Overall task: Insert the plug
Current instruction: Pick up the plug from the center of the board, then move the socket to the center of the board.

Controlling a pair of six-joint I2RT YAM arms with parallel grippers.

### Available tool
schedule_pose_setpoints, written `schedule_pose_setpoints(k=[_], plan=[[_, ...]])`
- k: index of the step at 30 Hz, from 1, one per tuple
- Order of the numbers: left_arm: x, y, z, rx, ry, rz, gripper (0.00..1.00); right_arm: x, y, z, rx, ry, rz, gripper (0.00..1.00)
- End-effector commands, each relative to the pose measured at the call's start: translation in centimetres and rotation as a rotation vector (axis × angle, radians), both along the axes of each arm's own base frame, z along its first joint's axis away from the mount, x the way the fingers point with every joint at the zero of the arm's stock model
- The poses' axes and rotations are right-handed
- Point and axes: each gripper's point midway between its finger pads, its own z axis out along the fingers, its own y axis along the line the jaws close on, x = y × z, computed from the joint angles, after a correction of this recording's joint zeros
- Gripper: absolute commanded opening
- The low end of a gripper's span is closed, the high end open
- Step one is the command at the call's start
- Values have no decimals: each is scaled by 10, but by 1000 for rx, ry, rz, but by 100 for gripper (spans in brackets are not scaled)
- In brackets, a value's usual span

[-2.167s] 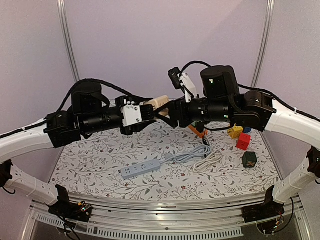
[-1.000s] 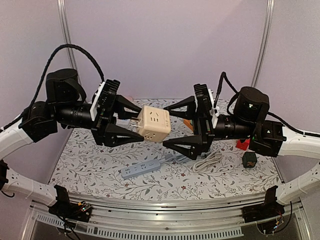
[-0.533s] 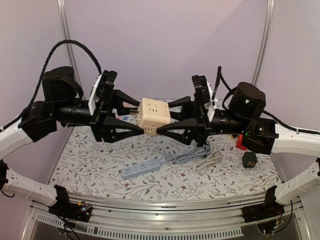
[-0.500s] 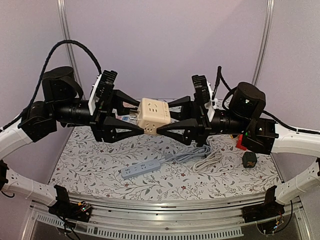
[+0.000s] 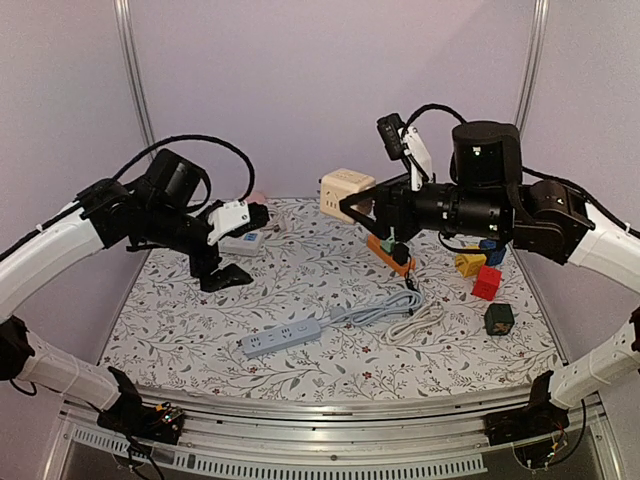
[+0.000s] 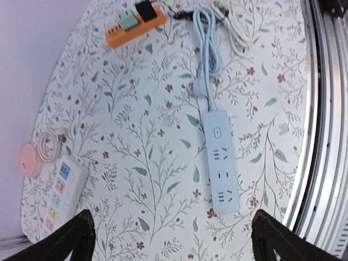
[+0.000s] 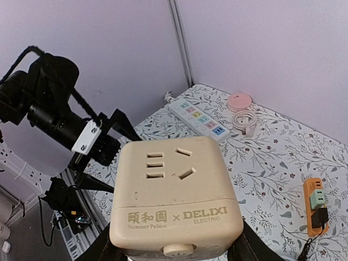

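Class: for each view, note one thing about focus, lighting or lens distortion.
Top external: soft, even light, no hard shadows; the rail bows, a wide-angle effect. Left wrist: strip sharp, the rail curving strongly. Right wrist: cube close yet crisp, lettering readable, no glare.

A power strip [image 5: 280,338] lies at the front middle of the desk [image 5: 190,345], its cord [image 5: 378,307] looped to its right, a second cable [image 5: 420,322] just beside the loop and a short strip [image 5: 398,263] behind both. Blocks [image 5: 487,282] stand at the right edge; a longer strip [image 6: 58,191] lies far left, a round reel [image 6: 30,160] behind it. The cube socket [image 5: 345,190] sits in the right tool [image 5: 352,205] above the back middle, well apart from the left tool [image 5: 245,243] at left.
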Motion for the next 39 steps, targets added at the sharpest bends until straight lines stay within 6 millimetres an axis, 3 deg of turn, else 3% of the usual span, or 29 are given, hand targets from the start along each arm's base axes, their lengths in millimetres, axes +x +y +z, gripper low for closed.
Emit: schedule_pose_setpoints(k=[1, 6, 13, 16, 22, 25, 30, 33, 35, 39], plan=[[-34, 57, -98, 417, 308, 30, 99, 43, -53, -66, -210, 228, -321, 0], [-43, 59, -149, 521, 524, 104, 100, 61, -80, -106, -354, 343, -440, 0], [-15, 32, -218, 526, 435, 95, 99, 62, -97, -149, -605, 443, -477, 0], [-9, 24, -238, 533, 450, 100, 100, 61, -97, -155, -643, 459, -477, 0], [-11, 7, -256, 506, 430, 68, 99, 62, -97, -160, -668, 469, -483, 0], [-7, 4, -268, 523, 402, 79, 86, 63, -95, -160, -672, 470, -478, 0], [-30, -16, -266, 486, 441, 5, 40, 61, -94, -160, -687, 488, -468, 0], [-43, -35, -260, 440, 482, -6, 21, 56, -94, -164, -698, 520, -459, 0], [-47, -48, -258, 423, 495, 11, 16, 51, -95, -167, -705, 548, -451, 0], [-55, -72, -259, 431, 476, -5, 21, 41, -101, -173, -745, 599, -454, 0]])
